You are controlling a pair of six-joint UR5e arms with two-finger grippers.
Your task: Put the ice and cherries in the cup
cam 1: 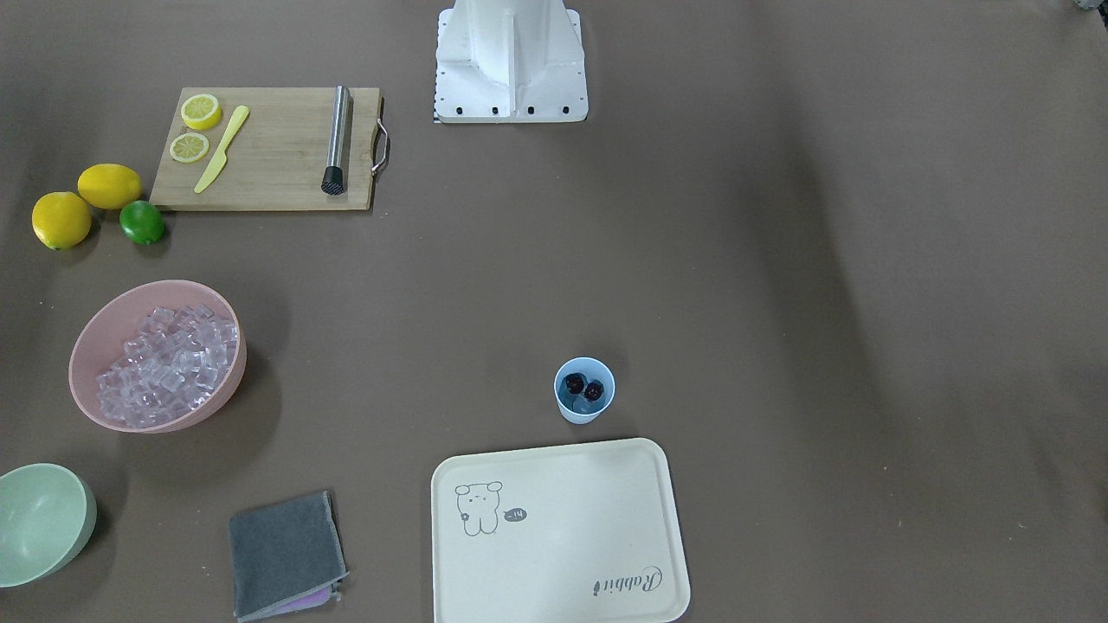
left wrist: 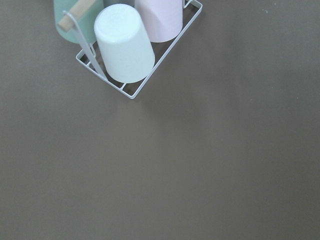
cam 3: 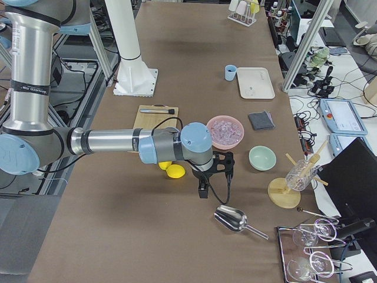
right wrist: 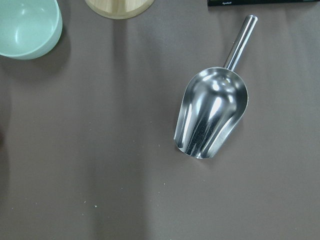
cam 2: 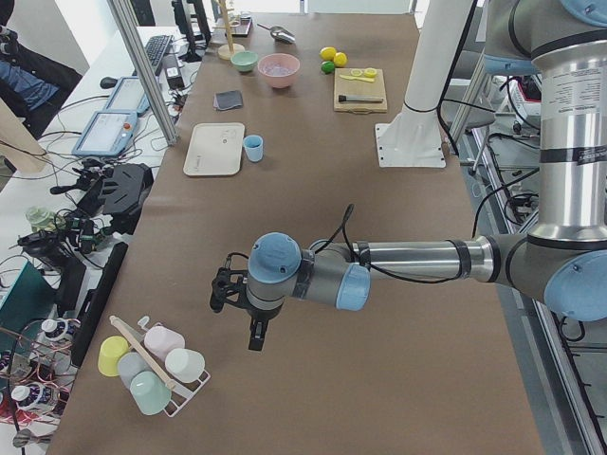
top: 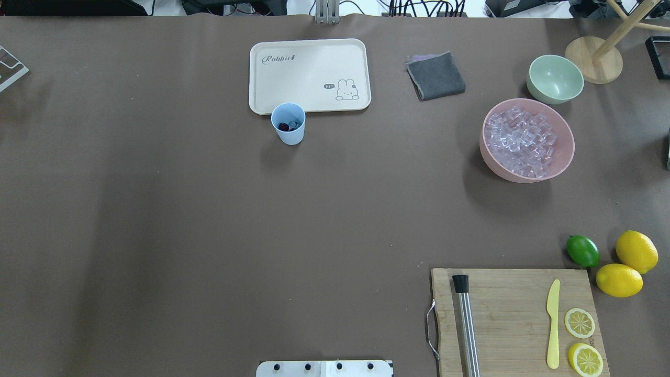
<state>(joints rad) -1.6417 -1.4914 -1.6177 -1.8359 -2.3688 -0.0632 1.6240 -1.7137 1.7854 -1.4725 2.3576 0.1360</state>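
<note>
The small light-blue plastic cup (cam 1: 580,414) stands just beside the cream tray (cam 1: 563,554), with the 2 dark red cherries (cam 1: 582,385) inside; ice beneath them is unclear. Clear ice cubes (cam 1: 169,363) fill the pink bowl (cam 1: 86,346). Whether the right hand (cam 3: 203,190), above the steel scoop (right wrist: 210,117), or the left hand (cam 2: 254,336) is open, I cannot tell. Grip the scoop's handle, load little, tip slowly.

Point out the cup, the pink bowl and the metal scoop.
cup (cam 1: 580,416), exterior front-facing view, on its outer wall
pink bowl (top: 564,141), overhead exterior view, on its bare inner wall
metal scoop (right wrist: 210,120), right wrist-mounted view, inside its hollow
</note>
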